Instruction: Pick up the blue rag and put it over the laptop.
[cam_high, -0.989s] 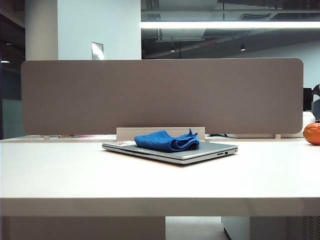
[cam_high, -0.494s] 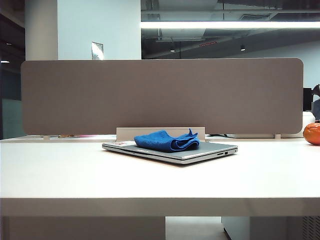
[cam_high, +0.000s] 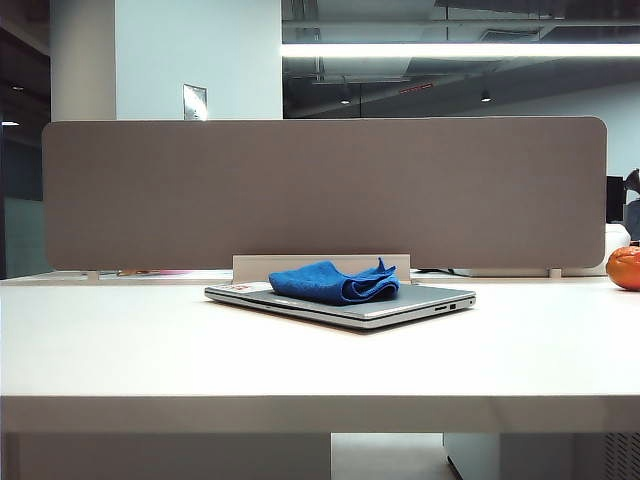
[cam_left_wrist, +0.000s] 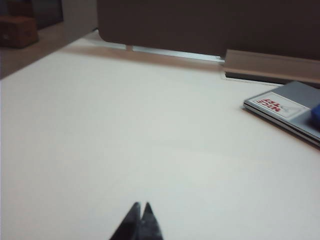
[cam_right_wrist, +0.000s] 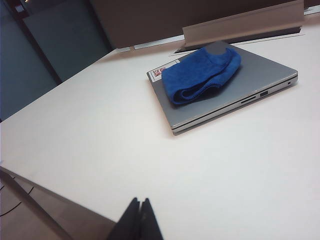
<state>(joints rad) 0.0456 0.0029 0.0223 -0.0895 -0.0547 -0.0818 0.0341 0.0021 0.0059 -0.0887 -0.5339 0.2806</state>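
Change: nothing on the table differs across the three exterior pictures; rag, laptop and orange object lie exactly as a second ago, and no arm shows in any of them.
Left gripper (cam_left_wrist: 141, 215): seen only in the left wrist view, dark fingertips pressed together with no gap, holding nothing, above bare table well short of the laptop.
Right gripper (cam_right_wrist: 139, 215): seen only in the right wrist view, tips likewise closed tight and empty, over the near edge of the table, well apart from the laptop.
Table: the flat white desk top (cam_high: 150, 350) carries everything; the right wrist view also shows its near edge and the darker floor below.
Laptop: the thin silver-grey laptop (cam_high: 400, 305), lid shut, lies flat toward the back of the table. Side ports show in the exterior view and the right wrist view (cam_right_wrist: 260, 75); the left wrist view catches only one corner (cam_left_wrist: 295, 97).
Sticker: a small white sticker with red print (cam_left_wrist: 281, 106) sits on that lid corner, clearest in the left wrist view, where it reads "NICE TRY".
Blue rag: the soft royal-blue microfibre cloth (cam_high: 335, 281) rests bunched and folded on the lid, covering only its middle part. The right wrist view (cam_right_wrist: 202, 75) shows bare lid around it; the left wrist view shows just a blue sliver (cam_left_wrist: 315, 112).
Strip: a pale long low bar (cam_high: 250, 265) stands just behind the laptop.
Divider: a wide grey-brown rounded panel (cam_high: 320, 190) closes the back of the table.
Orange object: a round orange thing (cam_high: 625, 267) sits at the far right, in the exterior view alone.
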